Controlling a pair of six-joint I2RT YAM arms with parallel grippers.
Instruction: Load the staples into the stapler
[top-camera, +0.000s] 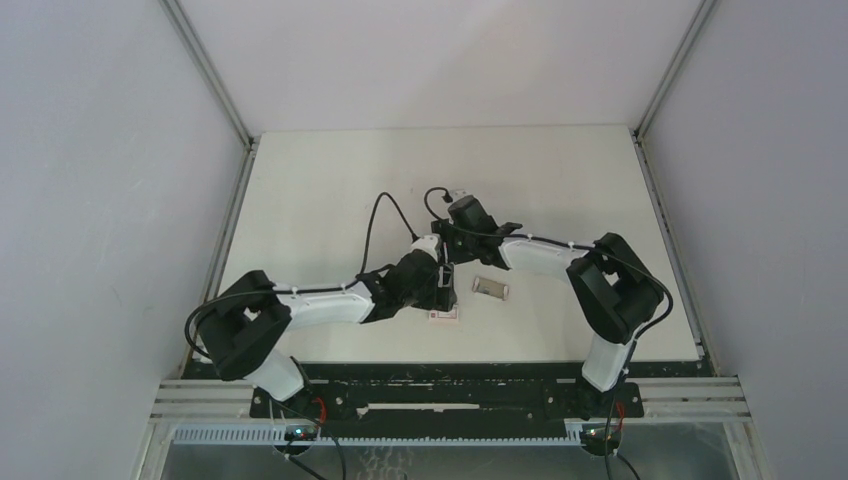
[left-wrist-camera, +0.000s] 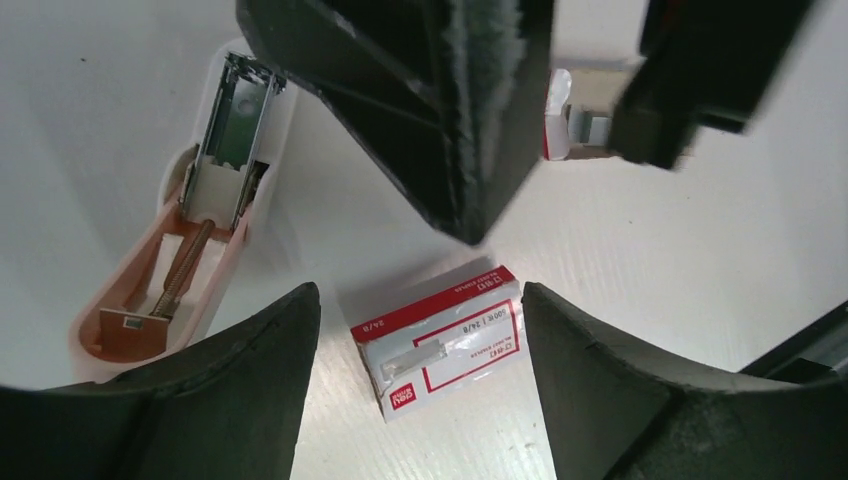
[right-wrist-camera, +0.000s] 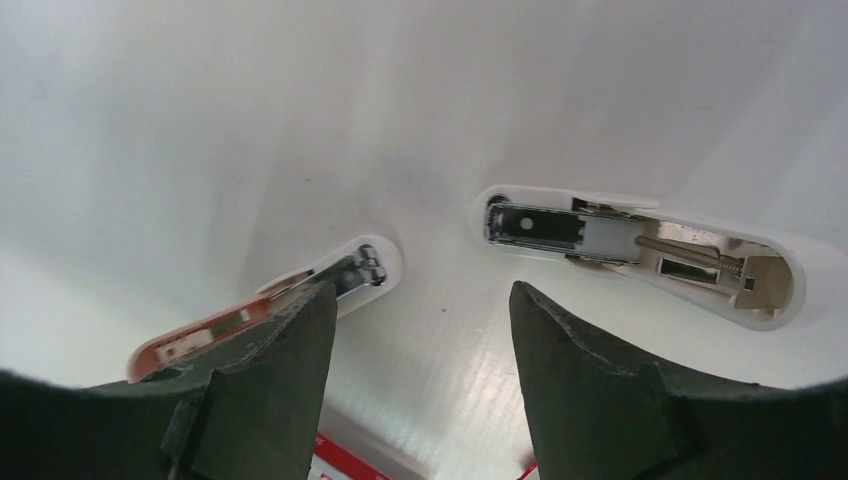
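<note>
The stapler (right-wrist-camera: 640, 250) lies open on the table, its metal magazine and spring showing. A second stapler, pink and white, lies to its left. It also shows in the left wrist view (left-wrist-camera: 200, 220). The staples (top-camera: 490, 289), in an open tan box, lie on the table right of both grippers. In the left wrist view they show partly (left-wrist-camera: 585, 128). My left gripper (left-wrist-camera: 420, 300) is open above a little white box with a red label (left-wrist-camera: 440, 335). My right gripper (right-wrist-camera: 422, 295) is open and empty above the table between the two staplers.
The white box (top-camera: 446, 316) lies near the table's front edge. The two grippers (top-camera: 443, 290) (top-camera: 447, 250) hang close together, and the right one's fingers (left-wrist-camera: 450, 120) fill the top of the left wrist view. Grey walls stand on both sides.
</note>
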